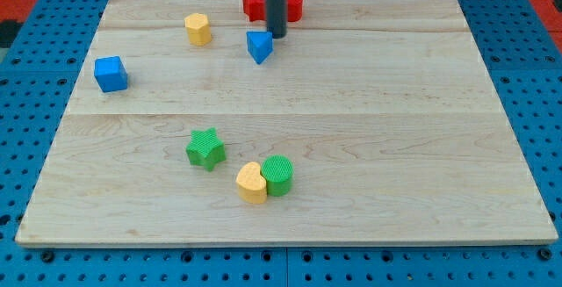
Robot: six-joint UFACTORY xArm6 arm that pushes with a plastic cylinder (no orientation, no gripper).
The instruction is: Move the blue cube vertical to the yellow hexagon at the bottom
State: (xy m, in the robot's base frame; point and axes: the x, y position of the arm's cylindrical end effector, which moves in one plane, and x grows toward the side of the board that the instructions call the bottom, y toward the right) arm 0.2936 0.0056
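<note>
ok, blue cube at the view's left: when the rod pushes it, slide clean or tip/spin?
The blue cube sits flat on the smooth wooden board and looks squat, so it likely slides rather than tips. Its flat faces suggest an off-centre push would turn it. My tip is far off, beside the blue triangular block.

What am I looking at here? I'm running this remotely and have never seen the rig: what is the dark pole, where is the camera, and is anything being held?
The dark pole is the arm's pushing rod; my tip slides along the wooden board and nudges blocks. Nothing is held; there is no gripper.

There is one camera view, looking down at an angle; its mounting isn't on record.

My tip sits just above-right of the blue triangular block, in front of a red block. The blue cube is at the view's left, a yellow block near the top, a green star lower down, and a yellow heart-like block touching a green round block.
</note>
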